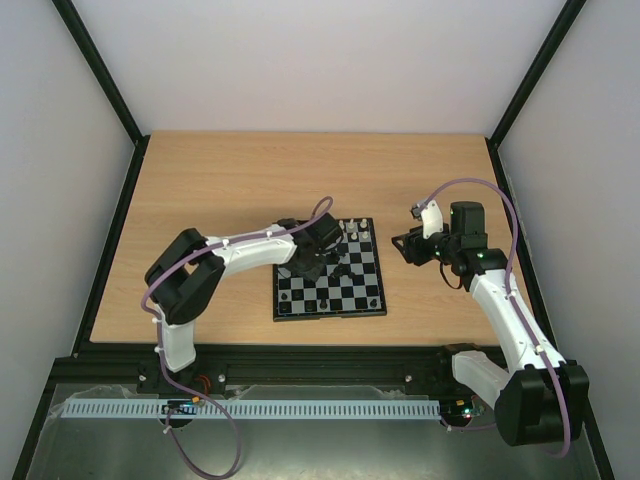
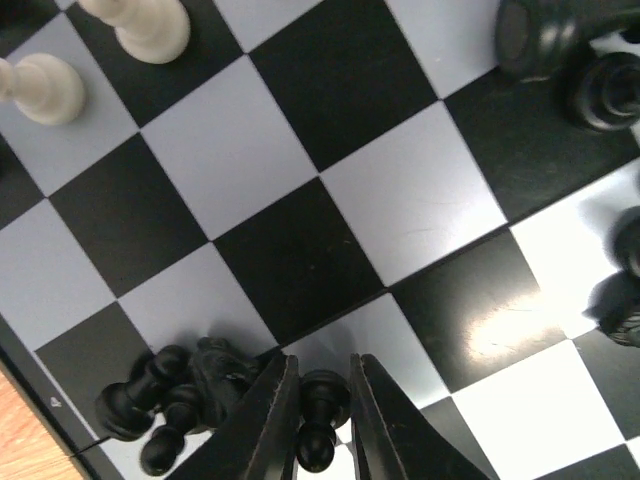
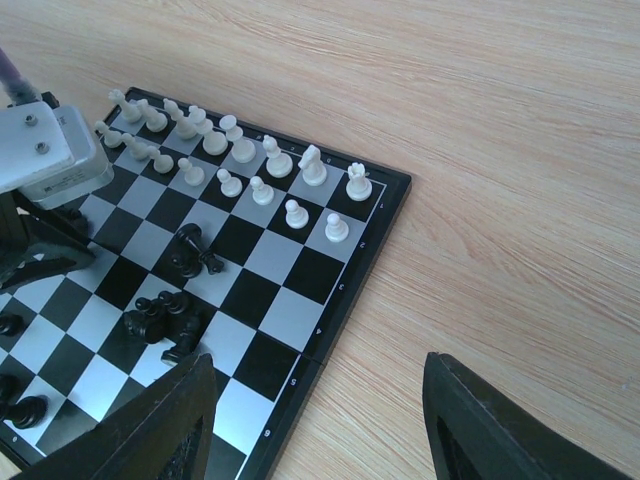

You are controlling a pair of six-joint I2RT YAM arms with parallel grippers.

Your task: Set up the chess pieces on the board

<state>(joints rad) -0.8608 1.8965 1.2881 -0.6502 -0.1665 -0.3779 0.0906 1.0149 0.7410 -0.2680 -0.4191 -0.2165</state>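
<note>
Black pawn (image 2: 320, 415) in left end effector (image 2: 323, 365), near board (image 2: 300, 260) edge.

Bright, even light; white glare lies lower right on the glossy black-and-white chequered chessboard (image 2: 400, 190); small black chessmen (image 2: 600, 90) upper right look soft.

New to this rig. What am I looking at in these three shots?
Two robot arms are bolted at a wooden table's near edge. The top view looks down from above and behind; the other two come from cameras on each wrist. On the table lies a chessboard. White pieces stand in two rows; several black pieces lie toppled. The left gripper is low over the board, its fingers either side of a black pawn; whether it is pinched I cannot tell. The right gripper is open, holding nothing.
</note>
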